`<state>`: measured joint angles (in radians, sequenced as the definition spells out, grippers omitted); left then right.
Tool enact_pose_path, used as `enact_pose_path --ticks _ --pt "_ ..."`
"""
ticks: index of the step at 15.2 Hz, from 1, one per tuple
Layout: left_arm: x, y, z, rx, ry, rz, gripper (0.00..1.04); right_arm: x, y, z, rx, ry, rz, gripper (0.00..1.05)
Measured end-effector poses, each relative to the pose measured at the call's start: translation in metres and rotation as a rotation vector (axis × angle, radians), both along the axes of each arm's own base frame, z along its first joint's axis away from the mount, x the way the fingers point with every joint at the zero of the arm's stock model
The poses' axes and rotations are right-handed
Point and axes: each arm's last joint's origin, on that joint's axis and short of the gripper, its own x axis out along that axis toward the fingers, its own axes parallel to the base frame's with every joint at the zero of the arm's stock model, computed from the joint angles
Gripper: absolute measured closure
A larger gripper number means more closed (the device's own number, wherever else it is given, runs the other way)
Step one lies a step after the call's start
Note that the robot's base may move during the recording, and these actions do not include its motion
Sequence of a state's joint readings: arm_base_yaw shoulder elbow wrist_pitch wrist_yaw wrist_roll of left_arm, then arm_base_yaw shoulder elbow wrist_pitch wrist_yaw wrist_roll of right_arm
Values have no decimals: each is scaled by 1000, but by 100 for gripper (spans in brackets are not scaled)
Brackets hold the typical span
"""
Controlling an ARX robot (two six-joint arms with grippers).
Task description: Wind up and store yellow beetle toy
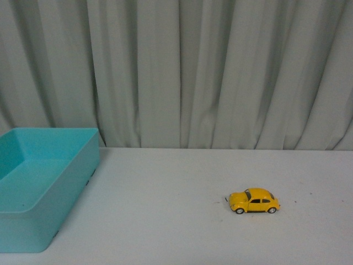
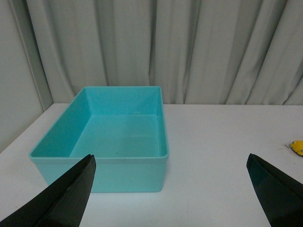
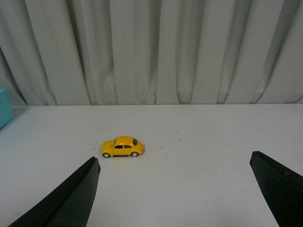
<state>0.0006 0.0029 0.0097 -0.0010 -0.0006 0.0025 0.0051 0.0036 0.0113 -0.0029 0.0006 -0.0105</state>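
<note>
Pale pleated curtains (image 1: 176, 72) hang behind a white surface (image 1: 165, 221). Right of centre, low in the front view, the yellow beetle toy (image 1: 254, 201) stands on its wheels, nose toward frame left, well apart from the open teal bin (image 1: 55, 199) at lower left. Both the left pincer (image 2: 169, 157) and the right pincer (image 3: 175, 157) are spread wide, the left one facing the bin and the right one facing the toy.

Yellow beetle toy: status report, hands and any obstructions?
Left hand open, empty, facing teal bin. Right hand open, empty, facing yellow beetle toy. Toy upright on table, outside bin. Path clear.
</note>
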Motion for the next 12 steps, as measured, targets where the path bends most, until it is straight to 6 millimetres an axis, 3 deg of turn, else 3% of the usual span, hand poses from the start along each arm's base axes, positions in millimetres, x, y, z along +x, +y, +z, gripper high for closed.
enact_pose_path --ticks 12 --pt "0 0 0 0 2 0 7 0 0 0 0 0 0 7"
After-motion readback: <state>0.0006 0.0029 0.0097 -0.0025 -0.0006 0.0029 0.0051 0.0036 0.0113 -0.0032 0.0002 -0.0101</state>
